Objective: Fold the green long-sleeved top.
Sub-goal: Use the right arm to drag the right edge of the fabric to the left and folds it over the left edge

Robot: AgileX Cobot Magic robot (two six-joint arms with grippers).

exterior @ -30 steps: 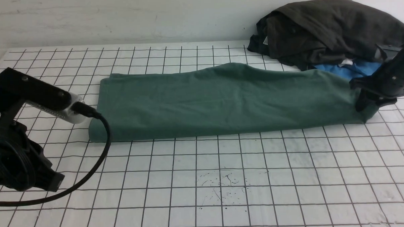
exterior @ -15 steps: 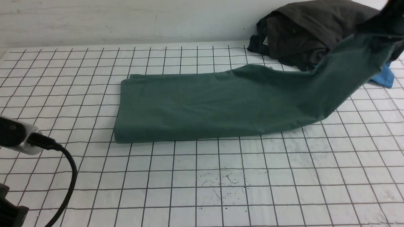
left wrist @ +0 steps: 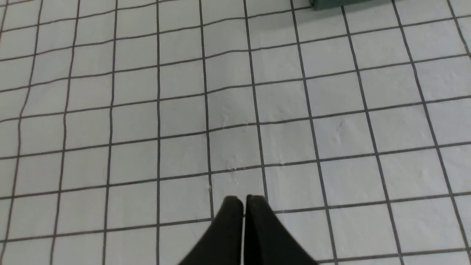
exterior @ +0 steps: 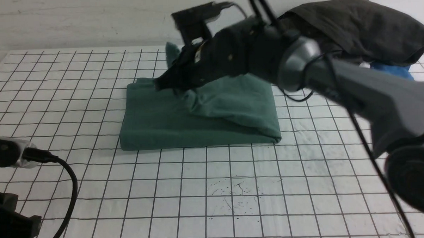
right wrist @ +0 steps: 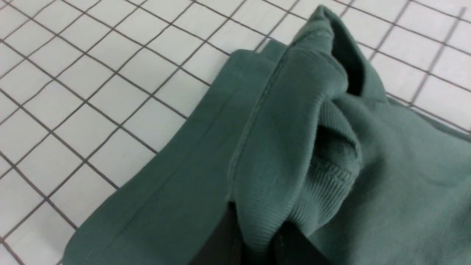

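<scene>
The top [exterior: 198, 128] lies near the middle of the table [exterior: 306, 186] as a thick folded slab, long axis left to right; its right part is doubled over toward the left, the fold facing right; the right gripper [right wrist: 254, 239] is clamped on a ribbed edge of it, above the slab's far left corner; the left gripper [left wrist: 243, 201], fingers pressed together and empty, hangs over bare grid at the near left; a dark garment [exterior: 353, 26] and a blue garment [exterior: 393, 71] lie far right

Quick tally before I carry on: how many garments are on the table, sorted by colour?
green top: 1
dark grey-black garment: 1 (bunched, reads as one)
blue garment: 1 (mostly hidden under the dark one)
Total: 3
</scene>
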